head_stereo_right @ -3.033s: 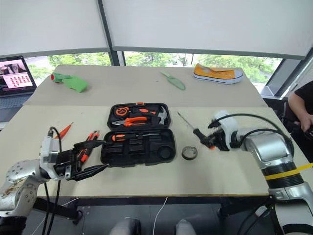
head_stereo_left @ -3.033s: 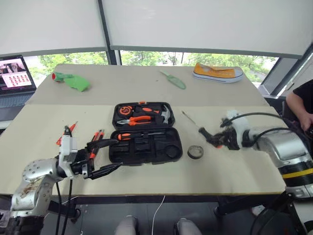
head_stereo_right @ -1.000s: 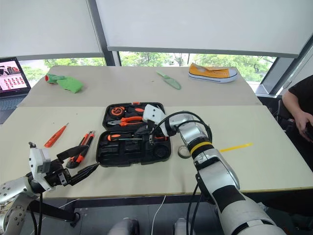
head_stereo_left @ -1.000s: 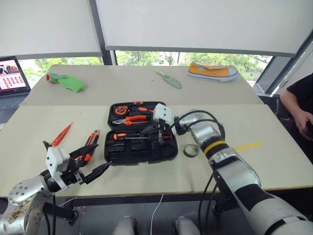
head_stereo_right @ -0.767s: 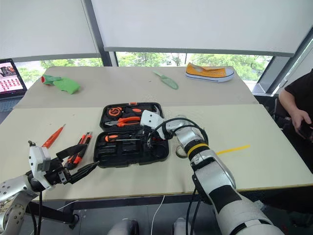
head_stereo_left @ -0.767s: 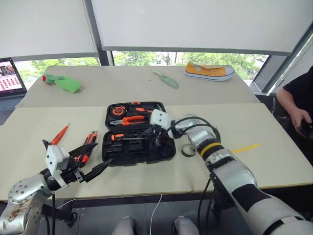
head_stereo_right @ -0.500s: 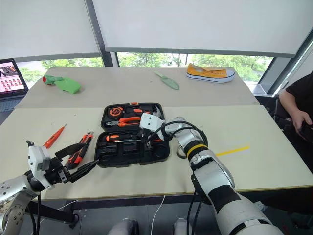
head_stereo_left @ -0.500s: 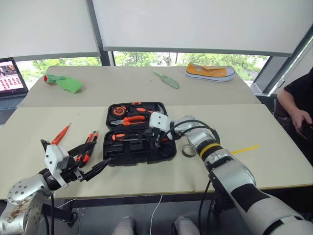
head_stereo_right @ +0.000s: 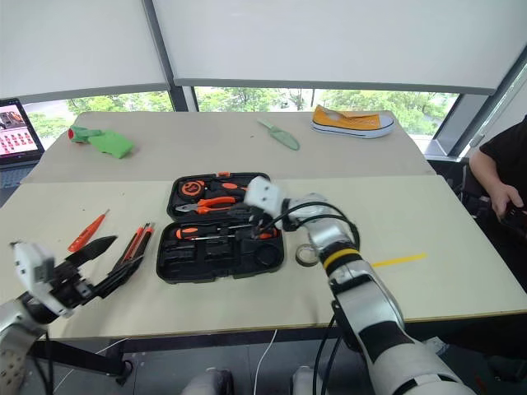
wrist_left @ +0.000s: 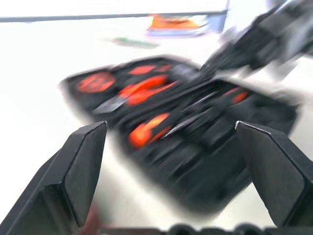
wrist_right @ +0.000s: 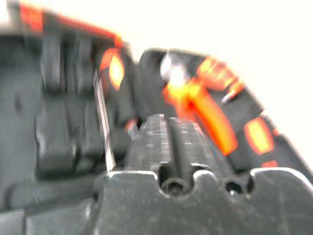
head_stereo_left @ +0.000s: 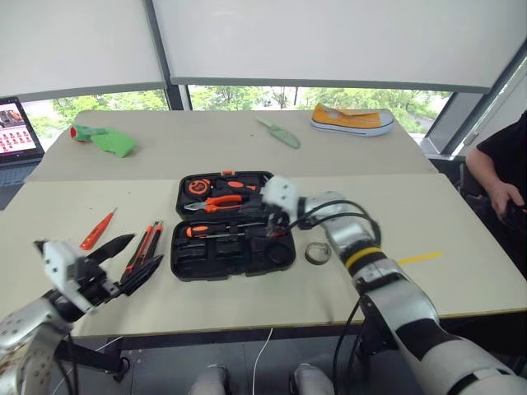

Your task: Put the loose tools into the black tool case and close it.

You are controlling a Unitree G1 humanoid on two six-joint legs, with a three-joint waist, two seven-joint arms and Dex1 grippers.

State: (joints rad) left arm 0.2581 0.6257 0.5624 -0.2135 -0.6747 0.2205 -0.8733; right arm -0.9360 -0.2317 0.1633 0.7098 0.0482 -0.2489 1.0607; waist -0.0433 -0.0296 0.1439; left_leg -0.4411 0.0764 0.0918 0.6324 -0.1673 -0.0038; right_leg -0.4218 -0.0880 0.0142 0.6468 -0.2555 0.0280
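Black tool case (head_stereo_left: 230, 222): lies open on counter (head_stereo_left: 412, 214) beneath right claw (head_stereo_left: 276, 224), its fingers nearly shut. Left claw (head_stereo_left: 123, 263): wide, empty; utility knife (head_stereo_left: 144, 247) and orange screwdriver (head_stereo_left: 97, 230) just beyond it, likely next pickups.

yellow shoe (head_stereo_left: 354, 120) far edge | green trowel (head_stereo_left: 277, 133) beside | laptop (head_stereo_left: 14, 132) left | person (head_stereo_left: 504, 177) right

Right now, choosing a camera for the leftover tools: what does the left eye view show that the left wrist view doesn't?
Left eye view alone: slim orange screwdriver, orange-and-black tools beside it and tape roll, all lying outside the black tool case. Left wrist view alone: nothing new, just the left gripper close up, jaws wide apart. Both: that open case, right gripper over it, yellow shoe.
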